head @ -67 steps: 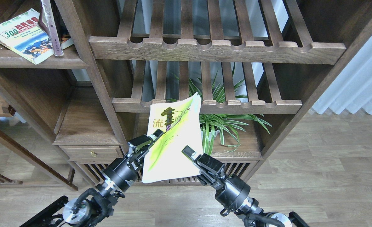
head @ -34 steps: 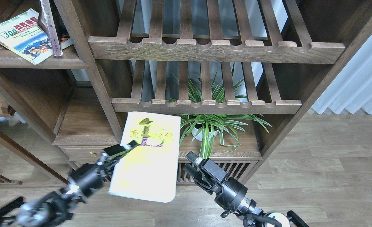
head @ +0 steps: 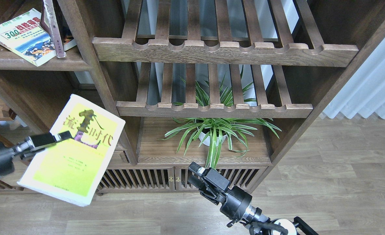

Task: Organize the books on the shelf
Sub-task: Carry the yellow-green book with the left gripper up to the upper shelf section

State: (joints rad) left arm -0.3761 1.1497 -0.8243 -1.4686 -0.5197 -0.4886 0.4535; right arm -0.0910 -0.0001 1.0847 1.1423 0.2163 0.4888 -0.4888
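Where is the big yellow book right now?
In the head view the yellow-green book is low on the left, held in the air by the left gripper, below the shelf with the other books.

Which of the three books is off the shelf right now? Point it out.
The large yellow-green book, clamped at its left edge by the left gripper, hangs in mid-air. The "300" book lies flat on the shelf, and the maroon book stands there.

2 black cylindrical arms, silver joint rings, looped black cables.
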